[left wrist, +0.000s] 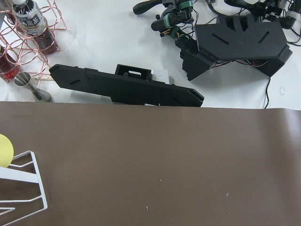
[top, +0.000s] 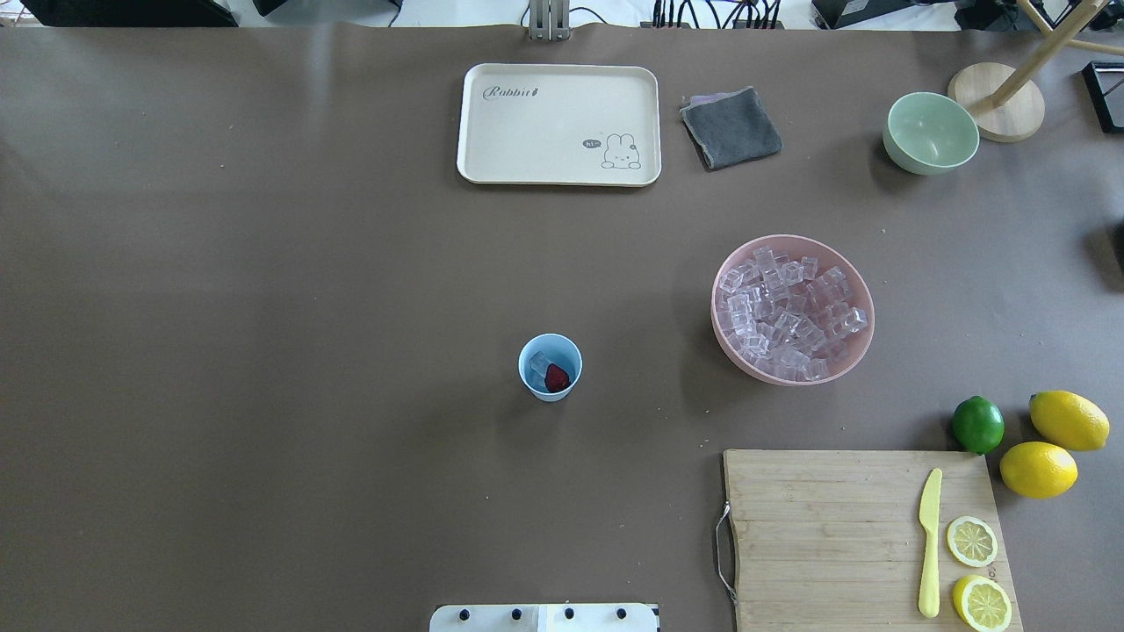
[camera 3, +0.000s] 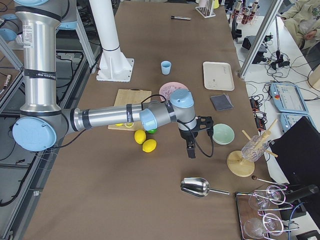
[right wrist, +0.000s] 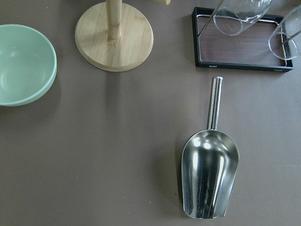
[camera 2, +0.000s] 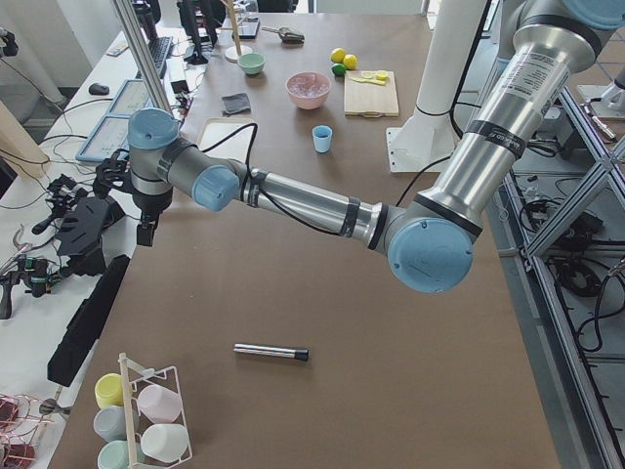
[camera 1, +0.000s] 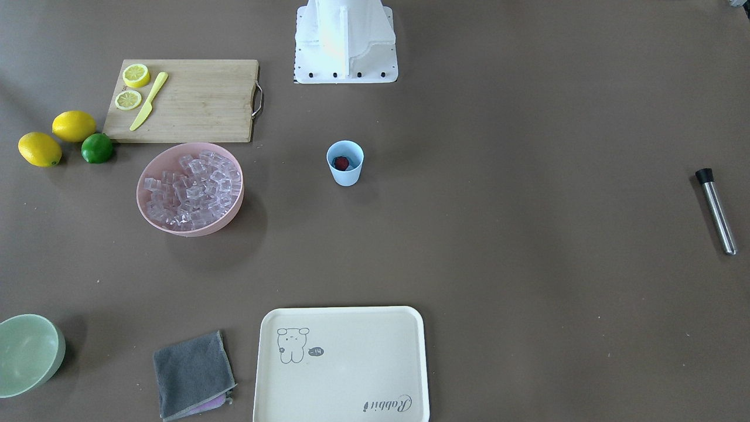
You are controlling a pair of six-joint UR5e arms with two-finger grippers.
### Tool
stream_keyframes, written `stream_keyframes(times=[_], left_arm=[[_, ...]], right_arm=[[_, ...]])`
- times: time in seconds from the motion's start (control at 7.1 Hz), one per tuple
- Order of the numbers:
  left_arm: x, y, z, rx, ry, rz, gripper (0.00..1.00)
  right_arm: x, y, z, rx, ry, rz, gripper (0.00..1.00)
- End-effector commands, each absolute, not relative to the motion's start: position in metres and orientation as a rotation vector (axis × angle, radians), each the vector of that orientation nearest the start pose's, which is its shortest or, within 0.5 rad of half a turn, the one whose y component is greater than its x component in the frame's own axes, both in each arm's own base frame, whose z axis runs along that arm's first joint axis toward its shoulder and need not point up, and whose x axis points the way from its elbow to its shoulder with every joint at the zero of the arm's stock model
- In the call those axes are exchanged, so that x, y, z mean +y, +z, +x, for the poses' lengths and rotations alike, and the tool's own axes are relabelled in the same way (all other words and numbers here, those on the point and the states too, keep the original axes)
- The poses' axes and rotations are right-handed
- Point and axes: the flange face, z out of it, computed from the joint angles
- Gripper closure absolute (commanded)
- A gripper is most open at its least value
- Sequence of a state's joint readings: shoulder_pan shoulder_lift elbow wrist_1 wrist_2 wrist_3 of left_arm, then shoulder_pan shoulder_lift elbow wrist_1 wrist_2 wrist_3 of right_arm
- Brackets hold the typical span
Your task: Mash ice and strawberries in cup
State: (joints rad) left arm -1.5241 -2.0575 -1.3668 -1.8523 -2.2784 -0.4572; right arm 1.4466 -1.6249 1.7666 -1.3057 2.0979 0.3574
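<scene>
Front-facing view first: the cup [camera 1: 345, 163] stands upright mid-tabletop [camera 1: 504, 281], mouth up and long axis vertical, just ahead of the robot's base. The strawberry [camera 1: 341, 162] sits down inside it. The pink bowl [camera 1: 199, 228], heaped with spare ice [camera 1: 193, 186], is off on the robot's right. Far out on the robot's left the muddler [camera 1: 716, 211] lies flat and untouched. Its long axis runs roughly toward and away from the robot, black cap nearest the robot, bare steel end toward the operators' side.

Overhead now: looking straight into the cup, a clear cube lies touching the berry. No arm is in shot.

Left side view: the near arm reaches toward the tabletop's edge on the operators' side, and the left hand [camera 2: 145, 234] hangs there, well apart from muddler and cup. Fingers spread or pressed together? Cannot tell.

Right side view: the right hand [camera 3: 190, 150] hangs near the pale green bowl [camera 3: 223, 133], with the steel scoop [camera 3: 202, 187] close by. Again, I cannot tell its state.

The wrist views show bare tabletop on the left and the scoop on the right, with no fingers in either.

My read is that the cup is loaded, so fetching the muddler is the step in hand. To do it well, the left hand should take the shaft square across its long axis, around the middle. Then stand it up, black cap down, since I take that for the mashing end. Press straight along the cup's axis while the right hand steadies that light cup, or it could tip or skid.
</scene>
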Motion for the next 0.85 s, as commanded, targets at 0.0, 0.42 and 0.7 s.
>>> stream_keyframes(times=[0.0,0.42,0.7], left_arm=[[-0.6983,0.4456,-0.0364,0.800,-0.189,0.342,0.02],[-0.6989,0.4487,-0.0364,0.799,-0.191,0.336,0.02],[-0.6991,0.4496,-0.0353,0.799,-0.191,0.332,0.02]], right_arm=[[-0.4954,0.5723,0.0218,-0.602,0.116,0.265,0.00],[-0.4973,0.5709,0.0216,-0.603,0.115,0.268,0.00],[-0.4998,0.5720,0.0212,-0.602,0.116,0.265,0.00]])
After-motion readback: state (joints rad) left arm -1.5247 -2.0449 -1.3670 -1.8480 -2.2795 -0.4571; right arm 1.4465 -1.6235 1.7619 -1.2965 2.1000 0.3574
